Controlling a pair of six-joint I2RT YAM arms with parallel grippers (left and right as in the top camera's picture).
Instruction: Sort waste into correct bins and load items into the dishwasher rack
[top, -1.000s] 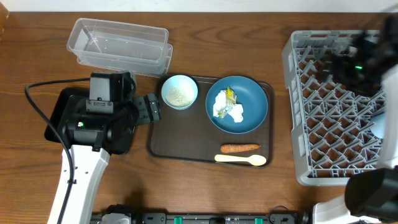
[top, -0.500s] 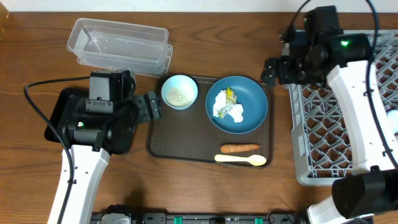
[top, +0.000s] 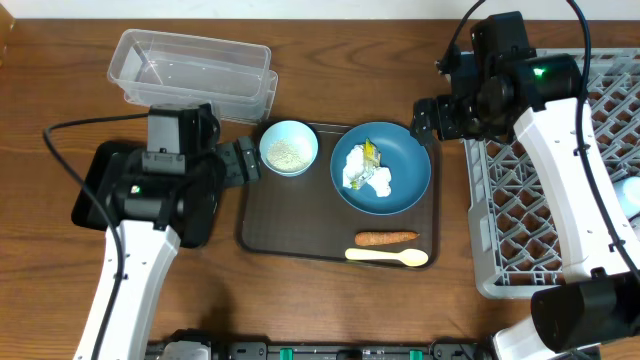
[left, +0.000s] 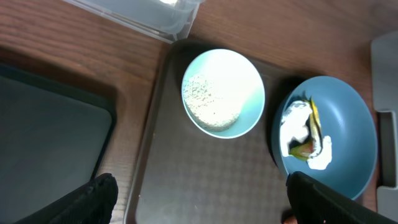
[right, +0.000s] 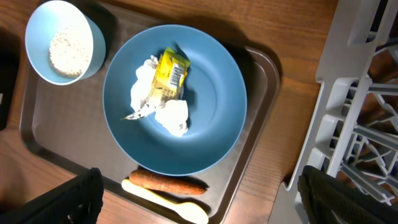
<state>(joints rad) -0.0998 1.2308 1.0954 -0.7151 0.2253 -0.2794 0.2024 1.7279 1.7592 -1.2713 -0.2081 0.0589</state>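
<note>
Waste sorting is judged in hand: the right tool (top: 424, 118), spread wide, is held at the blue plate's (right: 211, 124) rim towards the desk's far edge. The yellow wrapper (right: 168, 74) probably must be pinched next. The left tool (top: 245, 167) is likewise spread.

Bright, even light from above; soft shadows, glare on the clear container (top: 190, 72) (wrist-view fingers (left: 93, 202) blurred).

This looks like a robot test room set up like a kitchen. The wooden table (top: 330, 310) holds a gray dishwasher rack (top: 520, 240) just beside the right gripper (top: 425, 118). Between it and the left gripper (top: 245, 165) lies a tray (top: 290, 220) with a blue plate (top: 405, 180), a bowl (top: 289, 148), a carrot (top: 385, 238) and a spoon (top: 388, 257).
</note>
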